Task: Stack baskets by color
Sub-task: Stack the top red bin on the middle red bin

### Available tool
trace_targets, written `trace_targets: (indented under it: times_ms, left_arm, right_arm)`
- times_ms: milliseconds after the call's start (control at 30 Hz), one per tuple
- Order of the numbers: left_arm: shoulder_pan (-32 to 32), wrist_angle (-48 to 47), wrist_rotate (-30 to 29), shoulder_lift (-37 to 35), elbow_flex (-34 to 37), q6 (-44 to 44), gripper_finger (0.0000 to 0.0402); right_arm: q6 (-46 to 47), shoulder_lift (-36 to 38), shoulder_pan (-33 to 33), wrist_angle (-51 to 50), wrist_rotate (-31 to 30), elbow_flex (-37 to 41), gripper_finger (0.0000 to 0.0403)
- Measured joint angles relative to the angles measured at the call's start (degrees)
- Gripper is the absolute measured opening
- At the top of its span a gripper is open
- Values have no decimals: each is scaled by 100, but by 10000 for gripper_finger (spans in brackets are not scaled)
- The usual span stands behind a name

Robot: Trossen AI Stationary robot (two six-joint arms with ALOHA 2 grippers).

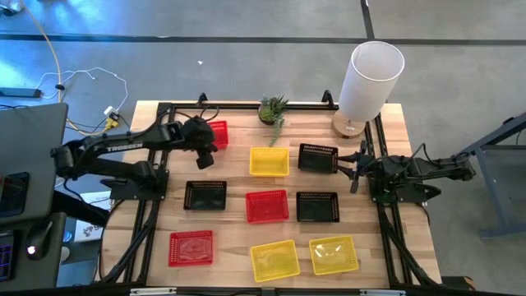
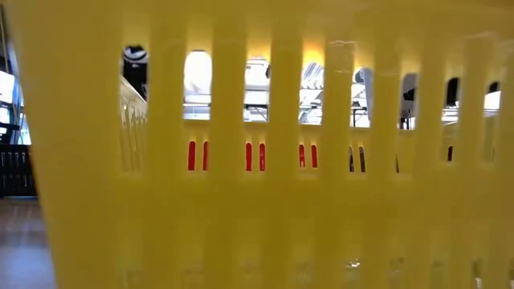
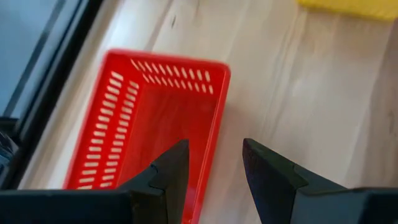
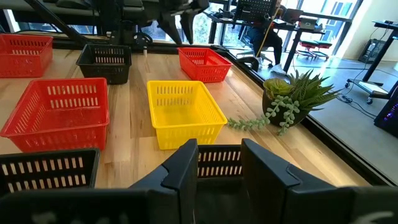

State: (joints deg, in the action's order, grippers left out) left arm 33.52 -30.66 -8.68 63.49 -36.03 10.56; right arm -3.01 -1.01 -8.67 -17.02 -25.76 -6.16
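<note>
- The left claw (image 3: 211,171) hangs low over the far-left red basket (image 1: 216,133), fingers spread, straddling that basket's long wall without gripping it; its arm reaches in from the desk's left edge
- The right claw (image 4: 217,163) sits at the right side of the desk, fingers parted and holding nothing, just above the rim of the far black basket (image 1: 318,158); its arm lies folded along the right edge
- The desk (image 1: 234,247) is pale wood with a dark frame; a small green plant (image 1: 273,109) and a tall white cylinder (image 1: 371,80) stand at its far edge; grey floor lies around it, with office chairs and windows in the room beyond
- Nine baskets lie singly, none stacked: three red, three yellow, three black; one yellow basket (image 2: 257,209) stands right against the low camera
</note>
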Motion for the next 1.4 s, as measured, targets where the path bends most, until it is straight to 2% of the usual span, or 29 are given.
trace_targets:
  times_ms: [700,833,1033,1400]
  left_arm:
    - [357,183,-138,1251,0,166,133]
    - [411,198,-137,1459,0,72,102]
    - [413,216,-40,1627,0,1,12]
    - [149,215,-84,1639,2,-260,1]
  right_arm:
    - [0,1,2,0,-2,-1,110]
    - [0,1,2,0,-2,1,110]
    - [0,-1,2,0,-2,-1,110]
    - [0,1,2,-2,-1,1,110]
